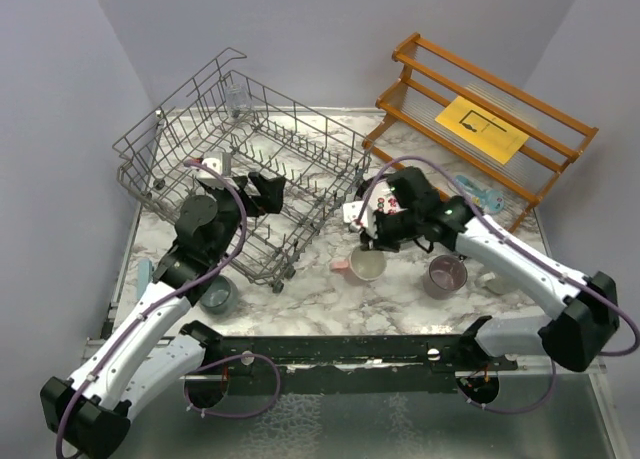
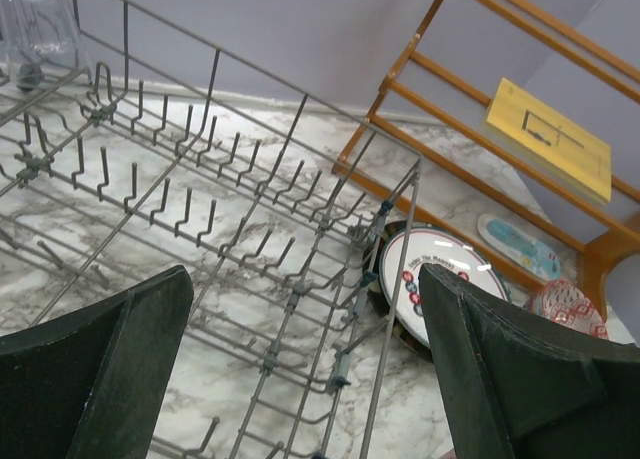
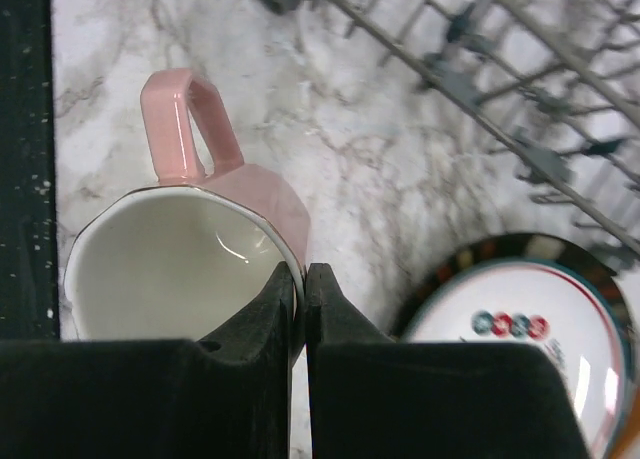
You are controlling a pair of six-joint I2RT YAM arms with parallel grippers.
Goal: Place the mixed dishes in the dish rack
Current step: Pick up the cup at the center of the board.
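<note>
The right gripper [image 3: 303,274] has its two black fingers drawn together on the rim of the pink glazed ceramic mug with a cream-white inside [image 3: 262,194]. One finger sits inside the mouth and the other against the outer wall, about a quarter turn round the rim from the loop handle. The mug is held mouth-up in the air above the grey-veined marble table [image 3: 380,149], just outside the near side of the large grey wire dish rack [image 1: 310,169] and beside the round black-rimmed plate with red characters [image 3: 520,339].

I judge the mug stiff, moderately heavy and brittle, and its glaze slick. A pinch on the thin rim may let it swing or slip, so a deep, firm hold there suits best.

The left gripper [image 2: 303,279] hangs over the rack's tines with its fingers wide apart, holding nothing.
</note>
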